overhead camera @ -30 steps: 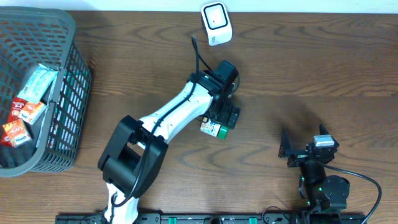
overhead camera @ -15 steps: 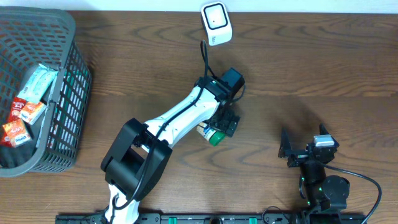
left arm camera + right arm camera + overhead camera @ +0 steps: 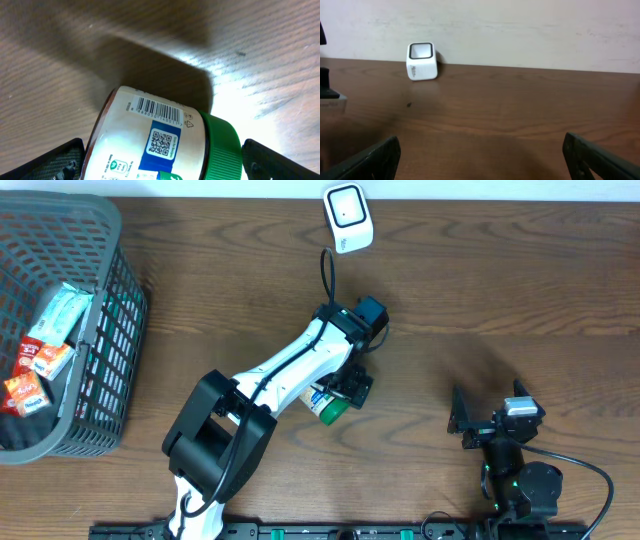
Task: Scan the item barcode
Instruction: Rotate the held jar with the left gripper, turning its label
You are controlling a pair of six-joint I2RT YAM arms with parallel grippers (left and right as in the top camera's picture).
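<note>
The item is a white jar (image 3: 325, 402) with a green lid, lying on its side on the wooden table. In the left wrist view the jar (image 3: 150, 135) fills the lower middle, its barcode (image 3: 157, 109) facing up above a blue QR label. My left gripper (image 3: 336, 396) is open and straddles the jar lengthwise, one finger by the base and one by the lid, with a thin gap showing at the lid. The white scanner (image 3: 346, 217) stands at the table's far edge, also visible in the right wrist view (image 3: 422, 61). My right gripper (image 3: 488, 412) is open and holds nothing.
A dark mesh basket (image 3: 100, 320) at the far left holds several snack packets. The left arm stretches diagonally from the front edge to the table's middle. A pale wall rises behind the scanner.
The left gripper has shifted down and left toward the front of the table, and the jar has moved the same way and turned. The right arm has not moved.
</note>
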